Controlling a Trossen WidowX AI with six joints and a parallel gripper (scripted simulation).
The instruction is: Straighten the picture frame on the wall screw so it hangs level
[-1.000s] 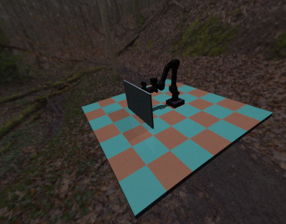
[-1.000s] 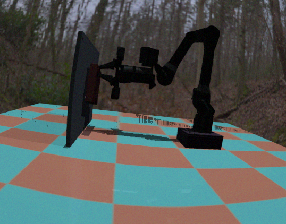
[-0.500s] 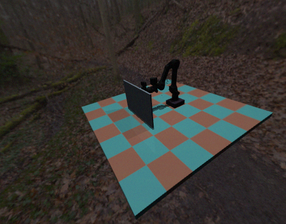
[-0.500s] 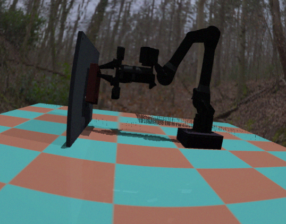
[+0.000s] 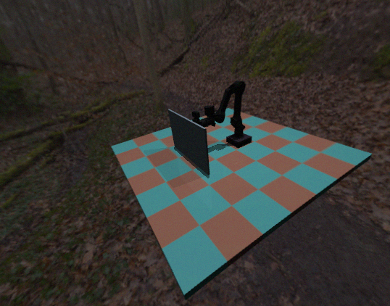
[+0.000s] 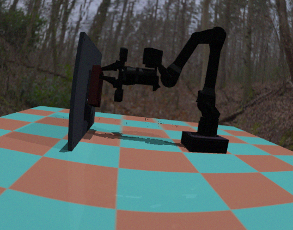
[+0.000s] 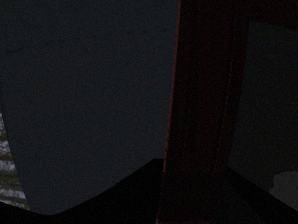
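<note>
The dark red picture frame is on the arm's side of the upright grey wall panel. My gripper is shut on the frame's top bar, one finger above it and one below. The wrist view is turned on its side, so this bar runs up and down there, leaning a little. One side bar shows at its upper right corner. The screw and notched strip are hidden. From the top view the panel hides the frame. I cannot tell whether the frame is level.
The panel stands on a teal and brown checkered board. The arm's black base stands on the same board, and the arm reaches from it across to the panel. Woods surround the board.
</note>
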